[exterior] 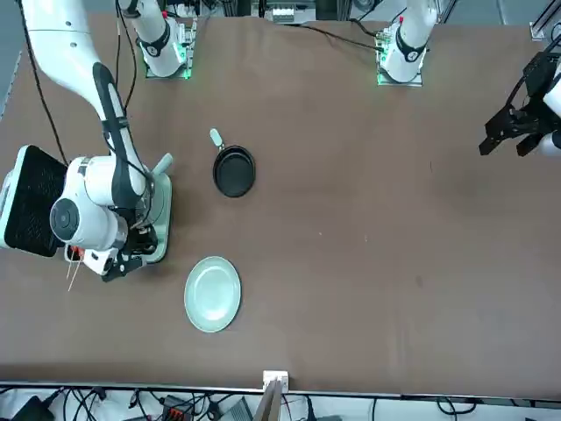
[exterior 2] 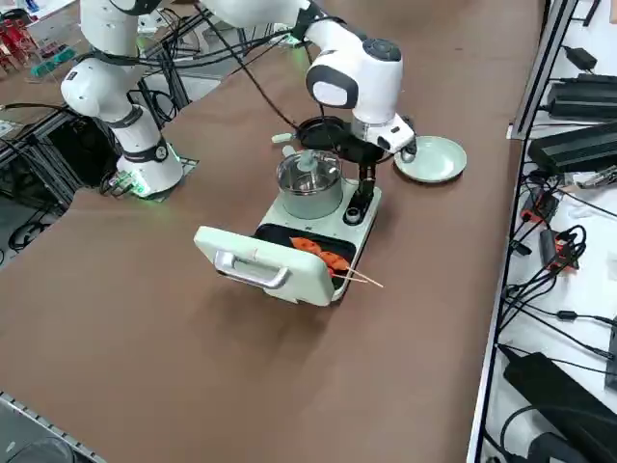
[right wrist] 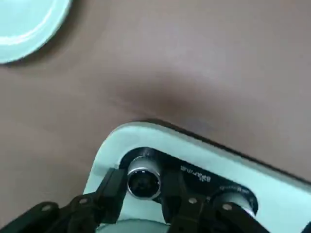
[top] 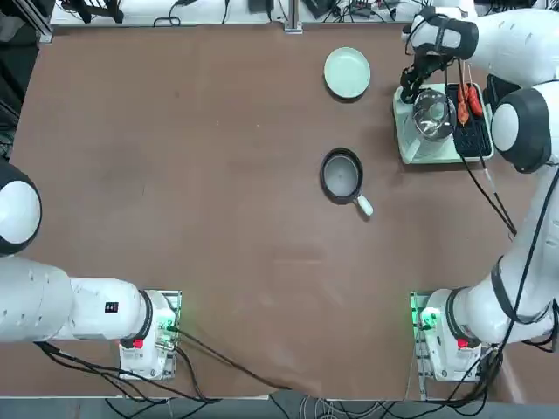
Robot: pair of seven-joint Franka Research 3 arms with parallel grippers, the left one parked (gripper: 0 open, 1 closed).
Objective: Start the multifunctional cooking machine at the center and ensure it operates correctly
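Your right tool [right wrist: 145, 194] sits directly over the control strip of the multifunctional cooking machine [exterior 2: 318, 217], its two black fingers [right wrist: 112, 191] set apart on either side of a small round knob [right wrist: 143, 182]. From the wrist view they bracket the knob closely, but you cannot tell whether the pads actually press it. That is the relation the coming move turns on: the knob lies between the fingers, its axis pointing up toward the wrist, so a twist about that axis looks like the next call.

The knob reads as a short cylinder with a black face and a shiny metallic rim, seated in a glossy black panel. Just beside it on the same panel sits a second knob [right wrist: 232, 200]. The housing around them is smooth pale mint plastic with rounded corners.

Behind the tool stands the steel pot [exterior 2: 308, 183] with its glass lid, then the black grill plate holding orange food on skewers [exterior 2: 328, 258], then the opened lid [exterior 2: 255, 260].

Farther out on the brown table [top: 175, 175] lie the pale green plate [top: 347, 72] and the small dark frying pan [top: 341, 175].
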